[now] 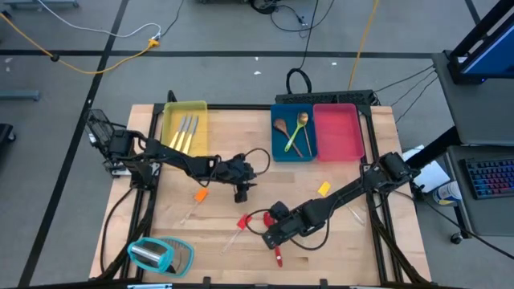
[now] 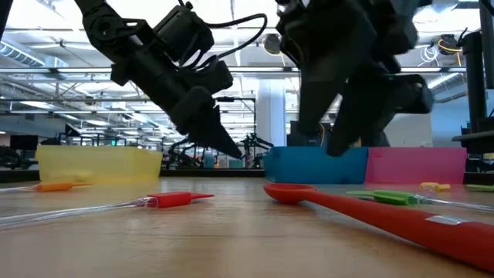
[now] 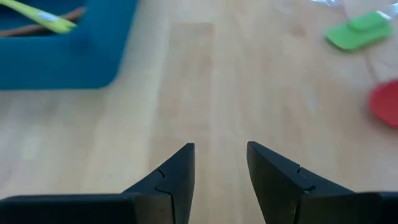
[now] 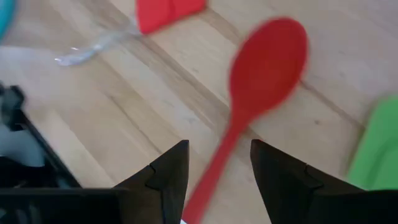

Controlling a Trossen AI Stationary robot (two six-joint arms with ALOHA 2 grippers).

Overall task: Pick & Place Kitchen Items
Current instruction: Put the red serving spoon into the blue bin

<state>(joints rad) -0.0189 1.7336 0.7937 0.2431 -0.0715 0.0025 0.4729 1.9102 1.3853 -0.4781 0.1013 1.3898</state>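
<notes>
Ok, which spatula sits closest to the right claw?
The red-headed spatula, just left of the right claw; the orange one and yellow one lie farther off.

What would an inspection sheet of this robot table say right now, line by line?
Surface: wooden table, bare wood between the items.
Job's things: silver cutlery in the yellow tray; wooden spoon and gold spoon in the blue tray; red spoon, red spatula, orange spatula, yellow spatula and green spatula loose on the table.
Clutter: teal-and-clear object at the table's near left corner; pink tray looks empty.
Grippers: left gripper open over bare wood; right gripper open, above the red spoon's handle.
Cables: yellow cable on the floor.
Surroundings: keyboard to the right.
</notes>
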